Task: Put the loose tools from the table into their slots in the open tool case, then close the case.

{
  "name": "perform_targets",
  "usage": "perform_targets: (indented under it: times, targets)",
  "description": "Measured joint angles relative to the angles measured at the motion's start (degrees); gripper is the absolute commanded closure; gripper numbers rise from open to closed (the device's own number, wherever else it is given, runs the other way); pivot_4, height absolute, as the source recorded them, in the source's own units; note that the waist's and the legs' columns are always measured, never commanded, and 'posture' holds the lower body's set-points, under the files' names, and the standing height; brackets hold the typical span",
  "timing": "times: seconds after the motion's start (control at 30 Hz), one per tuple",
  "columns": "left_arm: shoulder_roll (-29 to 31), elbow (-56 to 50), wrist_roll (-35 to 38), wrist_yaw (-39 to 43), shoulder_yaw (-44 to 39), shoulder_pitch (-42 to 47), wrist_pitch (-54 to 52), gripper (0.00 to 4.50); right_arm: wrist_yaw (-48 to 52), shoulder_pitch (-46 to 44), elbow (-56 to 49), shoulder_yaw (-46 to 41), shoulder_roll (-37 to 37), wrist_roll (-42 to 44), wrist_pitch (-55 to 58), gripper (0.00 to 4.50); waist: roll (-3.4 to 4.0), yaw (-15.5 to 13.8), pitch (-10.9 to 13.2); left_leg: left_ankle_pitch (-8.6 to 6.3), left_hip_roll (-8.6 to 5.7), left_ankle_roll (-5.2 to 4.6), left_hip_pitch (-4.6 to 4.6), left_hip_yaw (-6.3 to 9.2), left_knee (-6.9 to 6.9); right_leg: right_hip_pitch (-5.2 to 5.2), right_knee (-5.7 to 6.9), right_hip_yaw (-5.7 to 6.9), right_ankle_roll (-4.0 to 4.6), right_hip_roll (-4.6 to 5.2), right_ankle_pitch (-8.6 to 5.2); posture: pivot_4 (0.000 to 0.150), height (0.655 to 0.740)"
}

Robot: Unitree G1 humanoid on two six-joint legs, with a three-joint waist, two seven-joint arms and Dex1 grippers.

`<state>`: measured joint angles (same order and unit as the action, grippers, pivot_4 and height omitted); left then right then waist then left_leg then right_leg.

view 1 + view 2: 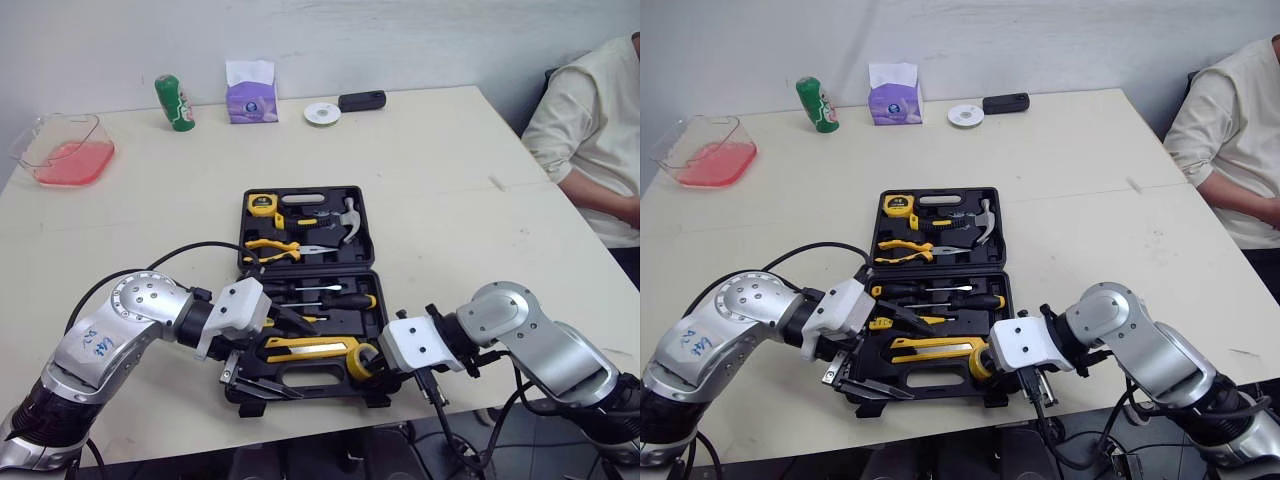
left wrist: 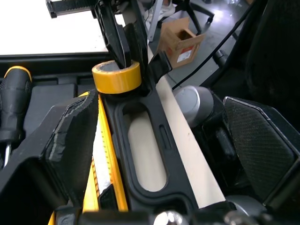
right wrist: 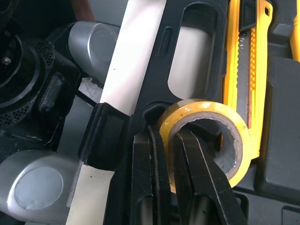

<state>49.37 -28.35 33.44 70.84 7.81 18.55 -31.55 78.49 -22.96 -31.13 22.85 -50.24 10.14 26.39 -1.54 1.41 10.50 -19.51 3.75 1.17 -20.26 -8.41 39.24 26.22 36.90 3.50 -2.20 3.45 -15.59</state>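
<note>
The tool case [image 2: 140, 101] was black; the tape roll [image 3: 206, 108] and utility knife [image 1: 305, 346] were yellow. The worktop [image 1: 440, 160] was cream, the bottle [image 1: 175, 103] green, the tissue pack [image 1: 250, 100] purple, the clear tray [image 1: 65, 150] pink-tinted.

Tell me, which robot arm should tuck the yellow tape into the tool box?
The right one, probably. Its claw pinches the yellow tape roll, one finger inside the ring, at the tool case's near right corner. The left claw is open, holding nothing, over the case's handle.
</note>
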Motion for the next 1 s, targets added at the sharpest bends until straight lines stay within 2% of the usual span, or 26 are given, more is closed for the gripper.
perform_targets:
  times: [0.33,0.43,0.5,0.53,0.63,0.73,0.83,0.9,0.97,1.0]
  targets:
    - [-1.8,1.2,0.1,0.0,0.1,3.1,-0.5,0.0,0.4,0.2,-0.4,-0.3,-3.2,0.9,1.6,4.48,-0.05,-0.1,0.0,-0.02,-0.01,-0.05,0.03,0.05,0.0,-0.13,-0.07,0.05,-0.01,0.0,0.0,0.15,0.7244]
    - [-2.2,1.9,0.1,-0.1,0.1,3.8,-0.9,0.0,0.0,-0.4,-0.4,0.0,-3.0,1.0,2.8,3.2,-0.05,-0.1,0.0,-0.02,0.0,-0.05,0.04,0.05,0.0,-0.13,-0.07,0.05,-0.01,0.0,0.0,0.15,0.7244]
    - [-2.3,2.0,0.1,-0.1,0.1,3.9,-1.1,0.0,0.3,-0.7,-0.7,-1.0,-3.3,3.3,4.9,2.14,-0.05,-0.1,0.0,-0.02,0.02,-0.05,0.02,0.07,-0.01,-0.11,-0.08,0.06,0.0,-0.01,0.0,0.15,0.7244]
    - [-2.3,2.1,0.1,0.0,0.1,3.9,-1.2,0.0,0.8,-0.6,-1.3,-1.7,-3.5,5.0,5.7,1.77,-0.06,-0.1,0.0,-0.02,0.04,-0.04,0.01,0.07,-0.01,-0.1,-0.07,0.06,0.0,-0.02,0.0,0.15,0.7244]
    - [-2.4,2.1,0.1,0.0,0.1,4.0,-1.5,0.0,2.2,-0.9,-3.7,-7.2,-4.2,12.1,8.4,1.77,-0.07,0.0,0.0,-0.02,0.04,-0.04,0.02,0.07,-0.01,-0.11,-0.07,0.06,0.0,-0.01,0.0,0.15,0.7244]
    - [-2.7,2.1,0.1,0.0,0.1,4.0,-1.6,0.0,1.9,-0.8,-4.2,-10.4,-5.1,15.3,9.4,1.77,-0.09,0.0,0.0,-0.03,0.03,-0.05,0.04,0.09,-0.02,-0.14,-0.09,0.07,0.0,0.0,0.0,0.15,0.7244]
    - [-3.3,2.0,0.1,-0.1,0.2,4.0,-1.8,0.0,-1.7,3.2,-1.2,-12.4,0.9,16.1,6.2,2.56,-0.22,0.0,0.0,-0.02,0.05,-0.04,0.04,0.14,-0.06,-0.21,-0.15,0.1,0.0,-0.03,0.0,0.15,0.7244]
    - [-3.7,1.7,0.1,-0.3,0.7,3.9,-1.8,0.0,-4.9,6.6,2.4,-12.1,6.1,15.7,2.4,3.46,-0.18,0.0,0.0,-0.01,0.0,-0.04,0.01,0.08,-0.05,-0.15,-0.1,0.06,-0.01,0.01,0.0,0.15,0.7244]
    - [-3.7,1.4,0.1,-0.2,1.3,3.7,-1.8,0.0,-5.7,9.7,4.8,-11.4,7.4,13.8,-2.2,4.37,-0.17,0.0,0.0,-0.02,0.0,-0.05,0.02,0.06,-0.04,-0.17,-0.12,0.07,-0.03,0.02,0.02,0.15,0.7244]
    - [-3.7,1.4,0.1,-0.2,1.3,3.6,-1.9,0.0,-5.9,10.5,5.6,-11.1,7.8,13.0,-3.9,4.44,-0.17,0.0,0.0,-0.02,0.0,-0.05,0.02,0.06,-0.02,-0.17,-0.11,0.07,-0.04,0.02,0.02,0.15,0.7244]
